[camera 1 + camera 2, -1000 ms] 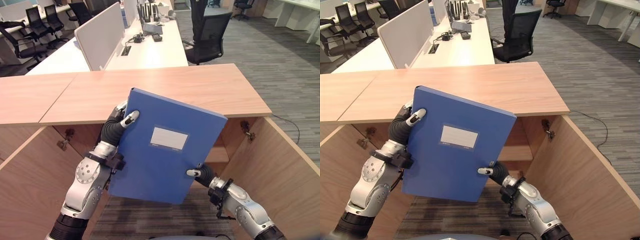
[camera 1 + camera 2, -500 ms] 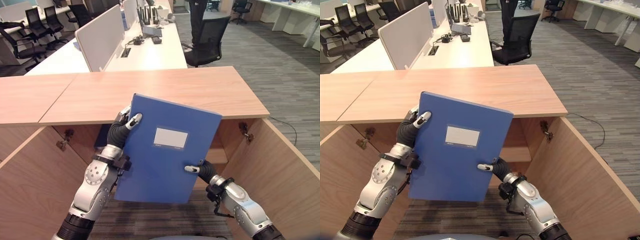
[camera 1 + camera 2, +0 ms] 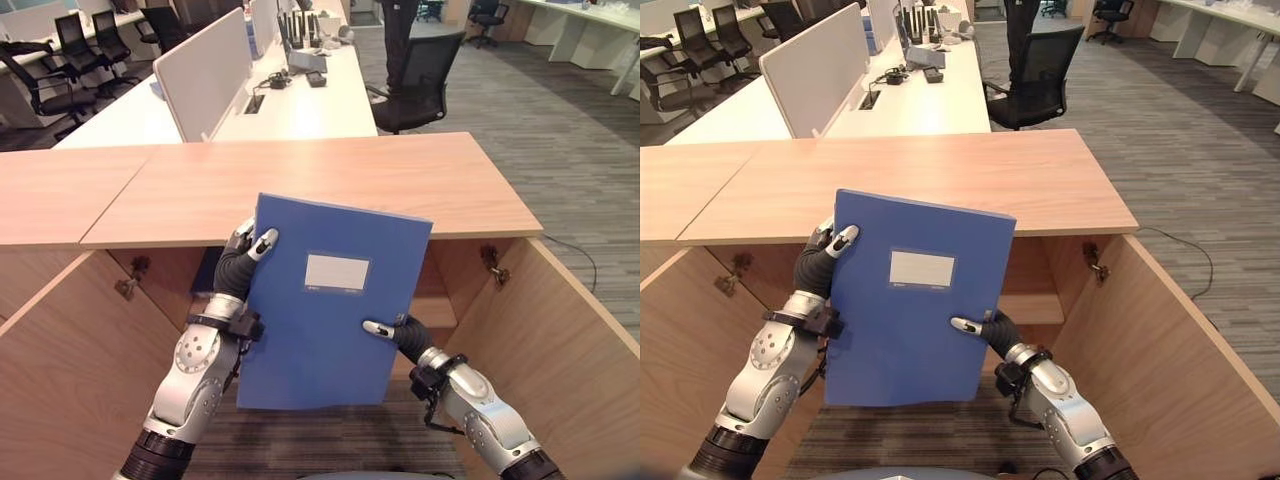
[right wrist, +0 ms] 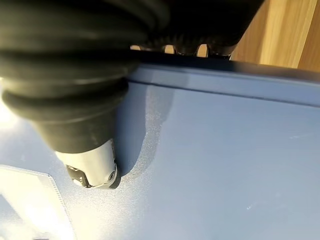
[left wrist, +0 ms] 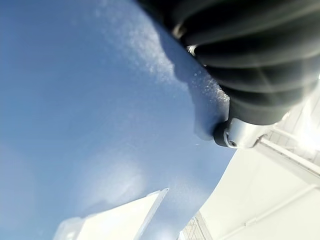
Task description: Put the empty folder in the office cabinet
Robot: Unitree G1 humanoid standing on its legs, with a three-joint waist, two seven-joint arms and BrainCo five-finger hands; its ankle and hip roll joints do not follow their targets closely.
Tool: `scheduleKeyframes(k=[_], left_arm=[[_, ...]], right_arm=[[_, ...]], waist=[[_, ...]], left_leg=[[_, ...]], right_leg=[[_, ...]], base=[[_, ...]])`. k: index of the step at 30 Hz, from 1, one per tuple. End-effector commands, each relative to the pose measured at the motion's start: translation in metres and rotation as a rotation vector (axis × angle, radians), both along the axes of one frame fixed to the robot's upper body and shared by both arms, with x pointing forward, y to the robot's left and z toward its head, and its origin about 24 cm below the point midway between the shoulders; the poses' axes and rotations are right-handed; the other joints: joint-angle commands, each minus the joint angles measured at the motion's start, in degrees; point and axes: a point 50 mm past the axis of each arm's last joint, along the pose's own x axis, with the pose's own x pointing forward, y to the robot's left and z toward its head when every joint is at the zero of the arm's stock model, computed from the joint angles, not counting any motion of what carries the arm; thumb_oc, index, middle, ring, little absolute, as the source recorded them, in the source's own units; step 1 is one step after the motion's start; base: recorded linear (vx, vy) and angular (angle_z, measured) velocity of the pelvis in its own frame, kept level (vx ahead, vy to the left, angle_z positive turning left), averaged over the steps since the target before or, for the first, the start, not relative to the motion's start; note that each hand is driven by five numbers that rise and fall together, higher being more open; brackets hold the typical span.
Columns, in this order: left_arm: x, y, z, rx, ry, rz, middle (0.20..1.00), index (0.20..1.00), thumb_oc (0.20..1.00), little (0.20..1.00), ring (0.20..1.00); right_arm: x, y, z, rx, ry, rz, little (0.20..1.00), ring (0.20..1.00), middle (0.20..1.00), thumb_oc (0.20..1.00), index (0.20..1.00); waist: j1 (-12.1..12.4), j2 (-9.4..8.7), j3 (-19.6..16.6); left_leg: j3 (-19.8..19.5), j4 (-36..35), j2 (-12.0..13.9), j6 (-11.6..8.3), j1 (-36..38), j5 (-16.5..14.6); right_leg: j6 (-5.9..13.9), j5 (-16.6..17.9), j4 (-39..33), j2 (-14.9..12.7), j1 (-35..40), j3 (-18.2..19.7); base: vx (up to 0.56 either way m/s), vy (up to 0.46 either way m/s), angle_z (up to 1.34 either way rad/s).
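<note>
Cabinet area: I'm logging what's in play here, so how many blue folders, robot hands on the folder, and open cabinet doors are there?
Blue folder: 1
Hands gripping it: 2, left hand and right hand
Open cabinet doors: 2, left door and right door
Total: 5

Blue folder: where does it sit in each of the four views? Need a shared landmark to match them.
Left eye view: blue folder at centre, upright before the open cabinet.
Right eye view: centre-left.
Left wrist view: its blue face beside the left hand.
Right wrist view: its face and edge past the right hand.
Shared landmark: the white label on its cover, seen in all four.
</note>
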Motion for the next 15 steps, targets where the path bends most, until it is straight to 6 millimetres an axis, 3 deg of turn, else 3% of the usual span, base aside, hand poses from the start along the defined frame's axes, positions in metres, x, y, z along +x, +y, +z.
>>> scheduleKeyframes(k=[1, 5, 6, 7, 8, 13, 14, 15], left_arm=[[0.002, -0.018, 0.032, -0.061, -0.176, -0.109, 0.2, 0.2, 0.2, 0.2, 0.2], [0.0, -0.01, 0.025, -0.052, -0.144, -0.084, 0.2, 0.2, 0.2, 0.2, 0.2], [0.0, -0.01, 0.025, -0.052, -0.144, -0.084, 0.404, 0.404, 0.404, 0.404, 0.404], [-0.001, -0.007, 0.023, -0.044, -0.135, -0.075, 0.812, 0.812, 0.812, 0.812, 0.812], [-0.002, -0.004, 0.021, -0.031, -0.127, -0.066, 1.0, 1.0, 1.0, 1.0, 1.0], [-0.006, 0.013, 0.014, 0.073, -0.108, -0.042, 1.0, 1.0, 1.0, 1.0, 1.0], [-0.013, 0.032, 0.001, 0.155, -0.051, -0.066, 1.0, 1.0, 1.0, 1.0, 1.0], [-0.014, 0.032, 0.001, 0.154, -0.051, -0.067, 1.0, 1.0, 1.0, 1.0, 1.0]], right_arm=[[0.018, 0.031, 0.029, 0.071, -0.142, 0.094, 0.2, 0.2, 0.2, 0.2, 0.2], [0.017, 0.021, 0.026, 0.017, -0.15, 0.076, 0.2, 0.2, 0.2, 0.2, 0.2], [0.017, 0.021, 0.026, 0.017, -0.15, 0.076, 0.2, 0.2, 0.2, 0.2, 0.2], [0.016, 0.018, 0.025, -0.004, -0.153, 0.074, 0.2, 0.2, 0.2, 0.2, 0.2], [0.016, 0.014, 0.025, -0.035, -0.163, 0.076, 0.2, 0.2, 0.2, 0.2, 0.2], [0.014, -0.009, 0.021, -0.202, -0.194, 0.056, 0.2, 0.2, 0.2, 0.2, 0.2], [0.009, -0.036, 0.016, -0.352, -0.203, 0.025, 0.2, 0.2, 0.2, 0.2, 0.2], [0.008, -0.036, 0.016, -0.352, -0.203, 0.025, 0.2, 0.2, 0.2, 0.2, 0.2]], waist=[[0.4, -2.03, 0.1], [0.5, -1.98, 0.2], [0.5, -1.98, 0.2], [0.5, -2.0, 0.3], [0.5, -2.01, 0.4], [0.7, -1.93, 0.7], [0.6, -1.58, 1.1], [0.6, -1.59, 1.1]], left_leg=[[0.1, 0.7, 2.6, -3.1, -0.4, -2.0], [0.0, 0.7, 2.6, -3.09, -0.4, -2.1], [0.0, 0.7, 2.6, -3.09, -0.4, -2.1], [0.0, 0.7, 2.6, -3.08, -0.4, -2.1], [0.0, 0.7, 2.7, -3.11, -0.5, -2.1], [-0.1, 0.7, 2.7, -3.17, -0.9, -2.0], [-0.1, 0.7, 2.8, -3.29, -1.2, -1.9], [-0.1, 0.7, 2.8, -3.3, -1.2, -1.9]], right_leg=[[3.81, -5.1, 1.7, -2.4, 2.8, 1.6], [3.81, -5.3, 1.9, -2.4, 2.7, 1.6], [3.81, -5.3, 1.9, -2.4, 2.7, 1.6], [3.82, -5.3, 1.9, -2.3, 2.7, 1.6], [3.82, -5.4, 2.0, -2.3, 2.6, 1.6], [3.91, -5.4, 2.0, -2.3, 2.2, 1.4], [4.04, -5.6, 2.2, -2.3, 1.9, 1.4], [4.04, -5.6, 2.2, -2.3, 1.8, 1.4]], base=[[0.0, 0.0, 0.0], [0.01, -0.001, 0.0], [0.0, 0.0, 0.0], [0.0, 0.0, 0.0], [0.0, 0.0, 0.0], [0.0, 0.0, 0.0], [0.0, 0.0, 0.0], [0.0, 0.0, 0.0]])
